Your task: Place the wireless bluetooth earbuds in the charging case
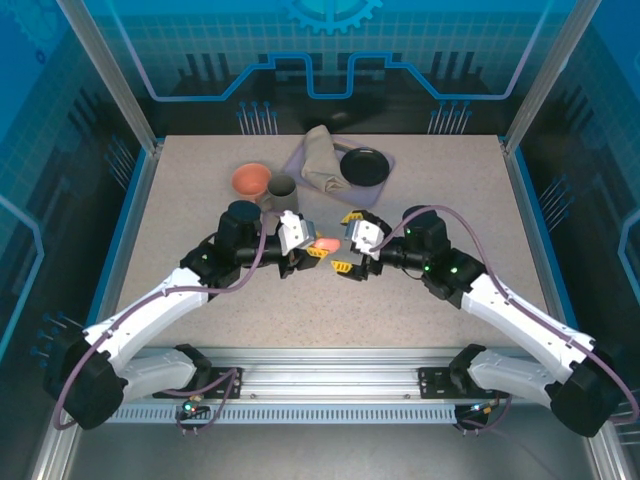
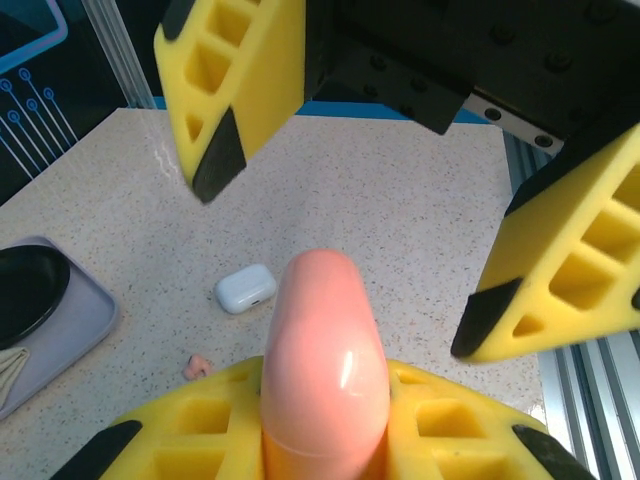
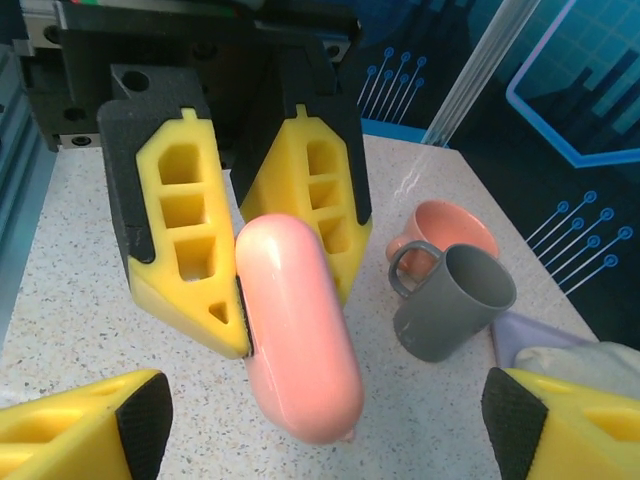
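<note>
The left gripper (image 1: 310, 247) is clamped on the pink case (image 1: 325, 245), gripping it by one end above the middle of the table (image 1: 180, 200). The free end points toward the right gripper (image 1: 349, 243), which stands wide open and holds nothing. Its two fingers sit on either side of the case's free end, apart from it.

In the left wrist view the pink case (image 2: 325, 350) rises from between that gripper's own yellow fingers (image 2: 190, 440). The right gripper's black pads (image 2: 218, 160) flank its tip without touching. In the right wrist view the case (image 3: 300, 340) is pinched between the left gripper's fingers (image 3: 185, 250), and its lower end lies between the right gripper's own fingertips (image 3: 145, 420).

On the table beneath, a white case (image 2: 245, 288) lies closed. A tiny pink earbud (image 2: 197, 367) lies loose near it, clear of both grippers.

Toward the far edge stand a grey mug (image 1: 281, 188) and a salmon cup (image 1: 251, 179), side by side. Beside them is a lilac tray (image 1: 392, 166) carrying a black plate (image 1: 363, 165) and a folded cloth (image 1: 320, 160)
</note>
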`<state>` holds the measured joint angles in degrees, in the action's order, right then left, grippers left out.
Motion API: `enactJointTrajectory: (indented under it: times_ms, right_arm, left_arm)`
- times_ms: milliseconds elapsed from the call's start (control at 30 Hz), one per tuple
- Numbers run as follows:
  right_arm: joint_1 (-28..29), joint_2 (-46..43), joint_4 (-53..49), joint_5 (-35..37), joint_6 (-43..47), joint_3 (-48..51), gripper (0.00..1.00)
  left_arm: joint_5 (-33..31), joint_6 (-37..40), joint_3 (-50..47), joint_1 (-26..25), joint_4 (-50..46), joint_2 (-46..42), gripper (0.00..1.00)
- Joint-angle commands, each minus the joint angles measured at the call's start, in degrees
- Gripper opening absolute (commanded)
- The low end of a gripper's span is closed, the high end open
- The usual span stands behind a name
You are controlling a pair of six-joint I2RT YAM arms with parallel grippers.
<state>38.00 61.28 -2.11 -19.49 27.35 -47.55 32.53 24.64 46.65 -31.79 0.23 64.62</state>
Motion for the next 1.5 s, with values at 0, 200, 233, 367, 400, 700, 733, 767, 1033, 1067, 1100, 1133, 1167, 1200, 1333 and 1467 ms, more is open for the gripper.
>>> enactJointTrajectory:
  times_ms: [0, 200, 233, 367, 400, 700, 733, 767, 1033, 1067, 1100, 1133, 1167, 1200, 1333, 1467]
  right_arm:
    - [1.2, 1.1, -0.6, 2.4, 3.1, -2.5, 0.83]
    - [1.2, 1.9, -0.5, 3.4, 3.6, -4.6, 0.76]
    - [1.3, 2.2, -0.5, 3.5, 3.6, -4.7, 0.74]
    - [1.4, 3.0, -0.2, 3.8, 3.5, -5.5, 0.71]
    - [1.3, 3.2, -0.2, 3.8, 3.7, -5.7, 0.7]
    - [1.4, 4.3, 0.1, 5.8, 4.3, -6.4, 0.7]
    - [1.2, 4.2, 0.3, 5.7, 3.8, -6.6, 0.68]
    - [0.9, 4.3, 0.4, 5.9, 3.2, -7.0, 0.68]
    - [-0.3, 3.8, 0.5, 6.3, 1.2, -7.8, 0.66]
    - [-0.4, 3.8, 0.4, 6.6, 1.0, -7.8, 0.67]
    - [-0.4, 3.7, 0.4, 6.8, 0.8, -7.7, 0.67]
    - [-0.6, 3.7, 0.2, 6.8, 0.6, -7.8, 0.67]
    - [-0.7, 3.6, 0.0, 7.1, 0.5, -7.9, 0.67]
    - [-0.9, 3.5, -0.3, 7.3, 0.4, -7.9, 0.67]
    - [-1.4, 2.7, -1.6, 6.9, 0.3, -7.9, 0.67]
    - [-2.3, 1.4, -2.7, 5.3, -0.1, -7.7, 0.68]
  left_arm:
    - [-0.3, 2.3, -0.2, -0.4, -0.9, -1.3, 0.0]
    - [0.0, 2.7, 0.2, -0.4, -2.2, -1.3, 0.0]
    - [0.1, 2.7, 0.2, -0.5, -2.3, -1.3, 0.0]
    - [0.2, 2.8, 0.5, -0.5, -2.9, -1.3, 0.0]
    - [0.3, 2.8, 0.6, -0.5, -2.9, -1.3, 0.0]
    - [0.6, 2.8, 0.9, -0.6, -3.6, -1.3, 0.0]
    - [0.6, 3.0, 1.0, -0.5, -3.9, -1.2, 0.0]
    - [0.6, 3.0, 1.0, -0.5, -4.1, -1.2, 0.0]
    - [0.5, 3.1, 0.9, -0.7, -4.4, -1.1, 0.0]
    - [0.5, 3.1, 0.8, -0.7, -4.4, -1.1, 0.0]
    - [0.5, 3.1, 0.9, -0.7, -4.4, -1.1, 0.0]
    - [0.5, 3.2, 0.8, -0.7, -4.5, -1.1, 0.0]
    - [0.5, 3.2, 0.8, -0.7, -4.4, -1.1, 0.0]
    - [0.5, 3.2, 0.8, -0.8, -4.4, -1.2, 0.0]
    - [0.5, 3.2, 0.5, -0.7, -4.0, -1.3, 0.0]
    - [0.2, 3.2, 0.4, -0.9, -3.6, -1.4, 0.0]
